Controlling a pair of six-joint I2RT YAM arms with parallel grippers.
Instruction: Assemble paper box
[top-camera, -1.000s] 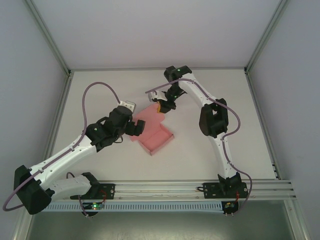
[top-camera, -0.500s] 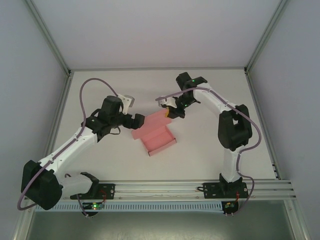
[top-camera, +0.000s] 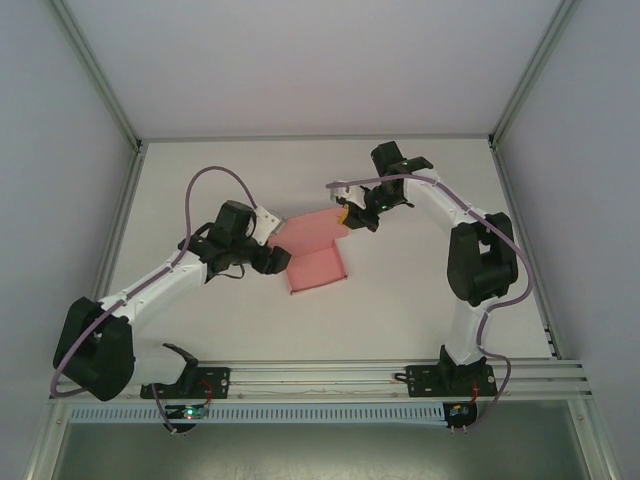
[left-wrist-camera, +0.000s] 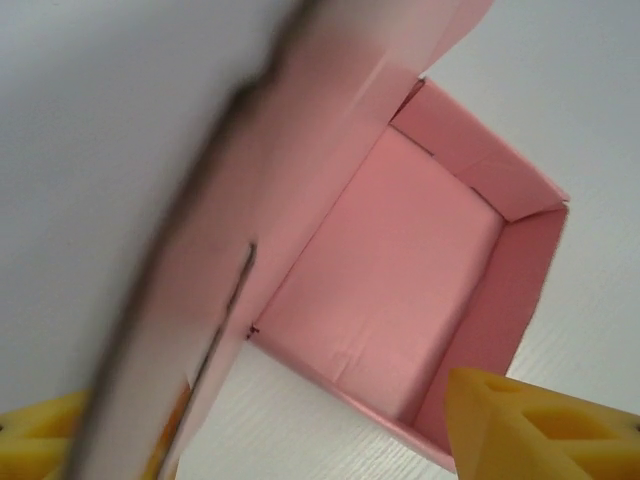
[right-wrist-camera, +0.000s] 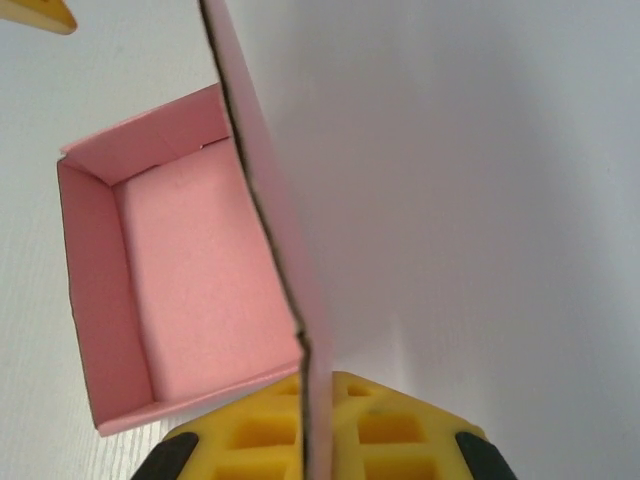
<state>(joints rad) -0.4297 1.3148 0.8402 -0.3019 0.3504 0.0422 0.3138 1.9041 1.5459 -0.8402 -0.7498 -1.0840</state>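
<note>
From above: a pink paper box (top-camera: 318, 270) on the white table (top-camera: 430, 290), about mid-table, between the two arms. Stands as an open tray with low walls, opening upward. Carries a broad lid flap (top-camera: 308, 229) on its far side, raised and reaching toward the far edge. Just beside the tray's left wall, at the foot of the flap, the left tool (top-camera: 276, 259); at the flap's far right corner, the right tool (top-camera: 351, 216). Too small from here to tell how the fingers stand.

From the left wrist: looks straight into the tray, with its flat pink floor, a folded-in end wall and a short dark slit in the card near the flap's fold. Shows the flap edge-on as a blurred band crossing from upper right to lower left, between two yellow pads (left-wrist-camera: 525, 420), one in each lower corner. Spread wide, with the flap close to the pad in the lower left corner; contact there too blurred to tell.

From the right wrist: shows the tray from the opposite side, left of the flap's thin dark edge. Places that edge between two yellow gridded pads (right-wrist-camera: 250, 435) at the bottom, touching both, with a fingertip of the left tool in the top left corner. Shut, the card between both pads.
</note>
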